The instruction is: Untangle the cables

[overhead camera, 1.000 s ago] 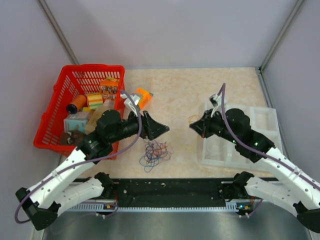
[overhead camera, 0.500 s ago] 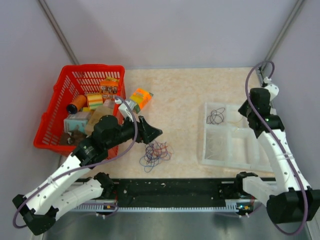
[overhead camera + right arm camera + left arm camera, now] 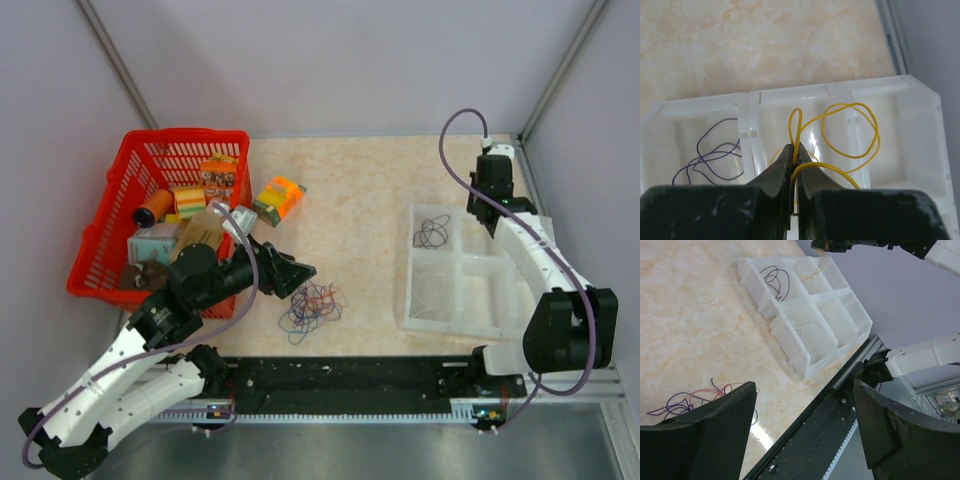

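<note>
- The right arm has swung to the far edge of the white, translucent, divided plastic tray (image 3: 500, 295). The left arm has drawn back a little.
- The right gripper (image 3: 794, 150) is pressed together on a thin yellow wire (image 3: 852, 104), whose loops hang into a far compartment.
- A thin dark wire (image 3: 432, 232) lies alone in the compartment beside it.
- A loose tangle of blue, purple and orange wires (image 3: 310, 308) remains on the beige table (image 3: 370, 190), so sorting looks partly done.
- The left gripper (image 3: 802, 410) hovers spread beside the tangle, holding nothing.

Bright, even light with soft shadows, mostly sharp.
</note>
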